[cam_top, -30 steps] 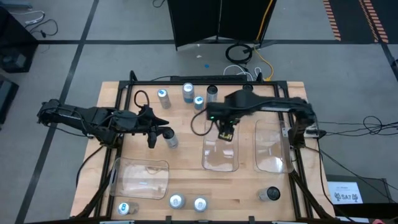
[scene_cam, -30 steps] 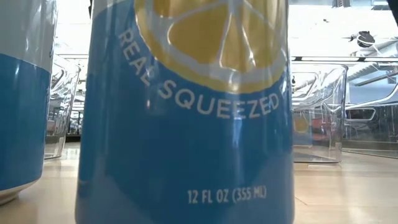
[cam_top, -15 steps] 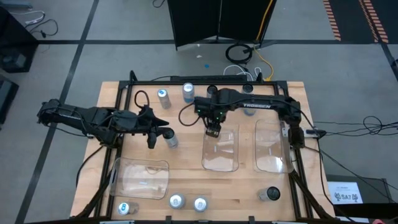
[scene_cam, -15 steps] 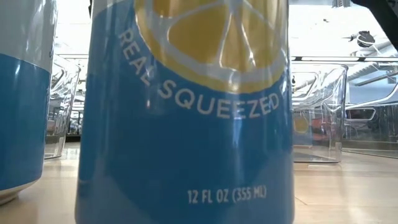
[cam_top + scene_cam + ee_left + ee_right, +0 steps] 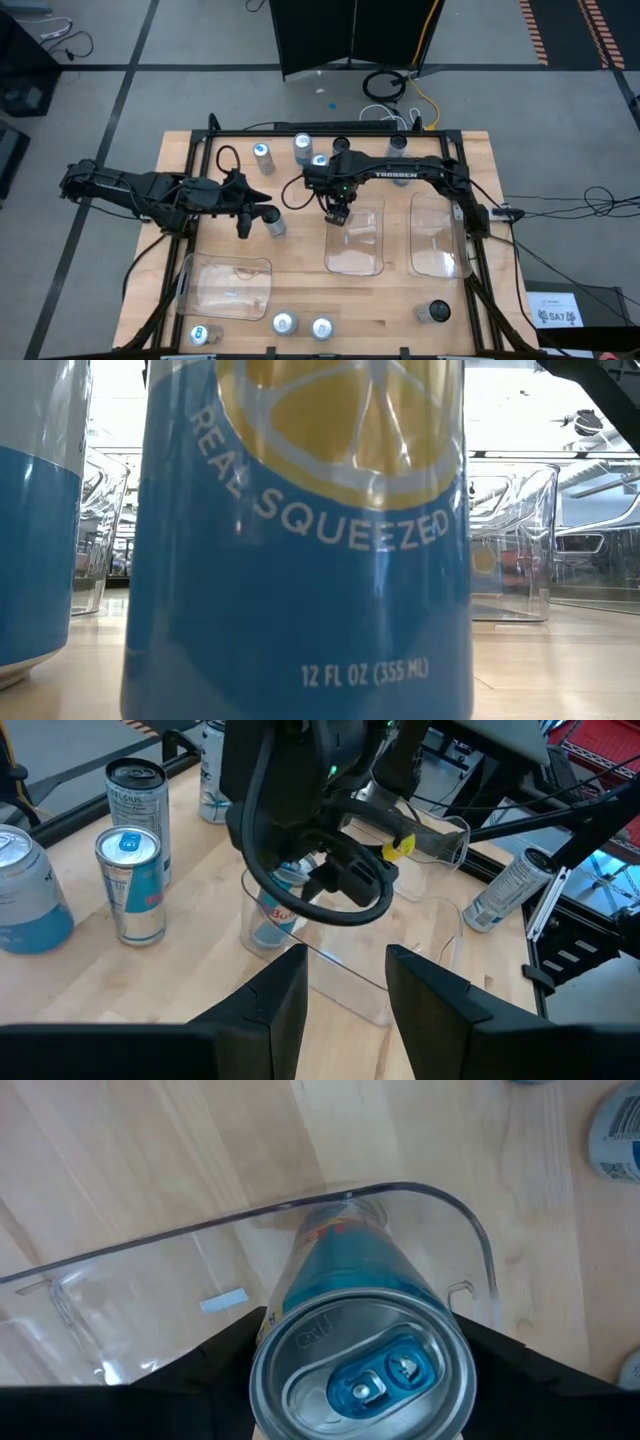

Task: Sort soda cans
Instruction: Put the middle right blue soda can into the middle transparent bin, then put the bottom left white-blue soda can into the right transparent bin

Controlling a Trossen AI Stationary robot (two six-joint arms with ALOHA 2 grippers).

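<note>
Right wrist view shows my right gripper (image 5: 360, 1380) loosely straddling the upright blue aluminium can (image 5: 345, 1295), directly above the clear plastic tray (image 5: 470, 1230) for sorting.

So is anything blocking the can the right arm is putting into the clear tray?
Nothing visible blocks it. The right gripper holds the blue can upright, already inside the corner of the clear tray. Only bare tray floor shows below it.

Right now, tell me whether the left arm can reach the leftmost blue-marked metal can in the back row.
Probably yes: the left end effector is open and empty, and only bare wooden table lies between it and that can.
</note>
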